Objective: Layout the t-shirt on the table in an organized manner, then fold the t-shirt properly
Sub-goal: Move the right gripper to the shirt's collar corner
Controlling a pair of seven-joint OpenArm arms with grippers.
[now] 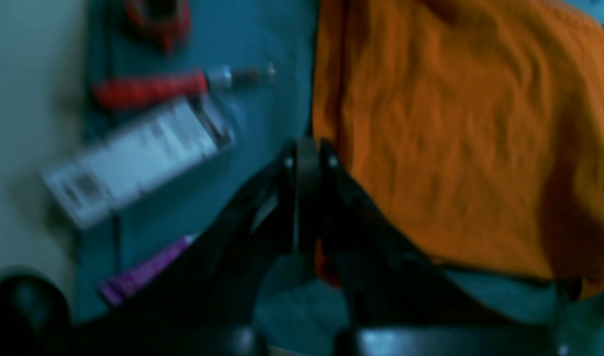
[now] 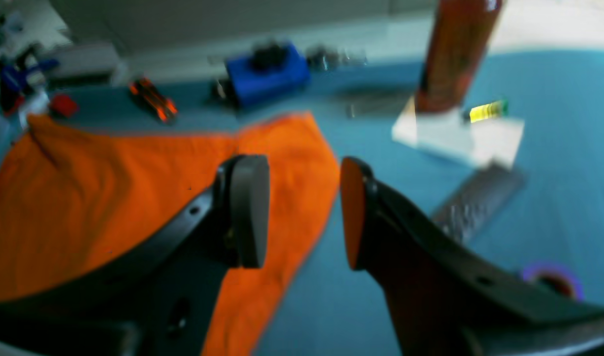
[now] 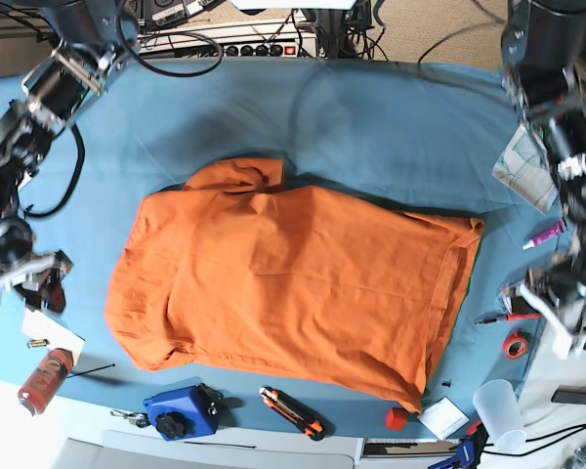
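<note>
Item: t-shirt (image 3: 293, 283), plain bright orange, short sleeves, no print. Location: middle of the blue-teal tabletop (image 3: 371, 117), spread mostly flat, wrinkled; one sleeve bunched at the far edge, hem end slightly rumpled.

Step in hand: judged to be layout, folding not yet begun.

Left claw (image 1: 309, 153): jaws together, in the air beside the shirt; a scrap of orange shows between them, though blur hides whether cloth is pinched.

Right claw (image 2: 302, 212): jaws apart, empty, above the shirt's border.

Next move calls for: smoothing the bunched sleeve and straightening edges.
</note>
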